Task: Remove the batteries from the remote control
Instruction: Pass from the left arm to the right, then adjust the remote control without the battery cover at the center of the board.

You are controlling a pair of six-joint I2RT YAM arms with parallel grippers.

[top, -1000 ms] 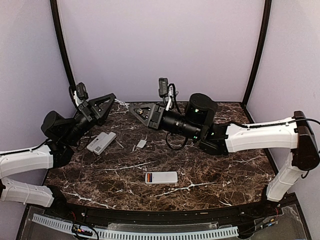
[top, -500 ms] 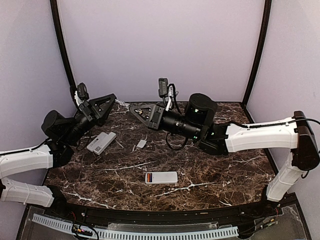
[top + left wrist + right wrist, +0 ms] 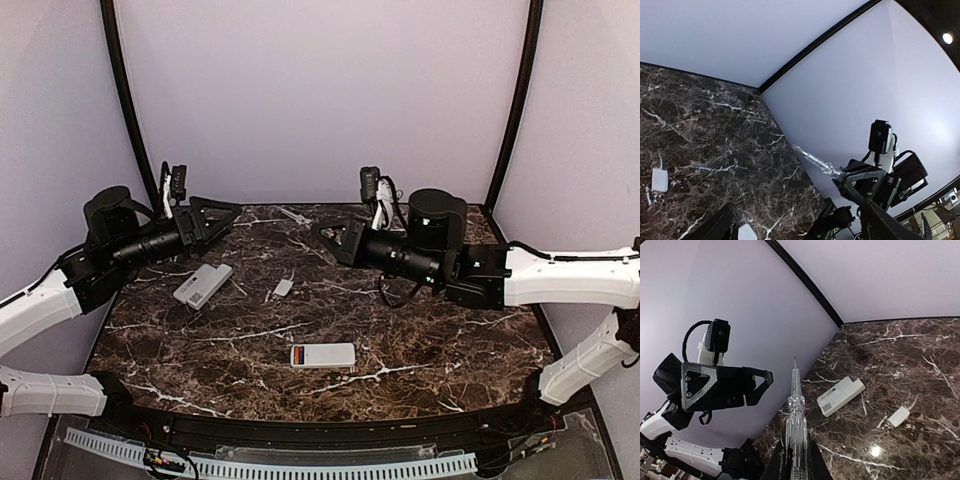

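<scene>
The left arm and right arm are showing white shells and black cylindrical joints, black cables looping above the table.

A dark, white-veined marble surface backed by lilac walls carries a small flat white cover, while a slim, clear-handled pointed tool hangs over its far part.

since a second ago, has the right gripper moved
Yes: the right gripper, gripping a clear tool, has drawn back rightward, away from the unmoved small white cover.
</scene>
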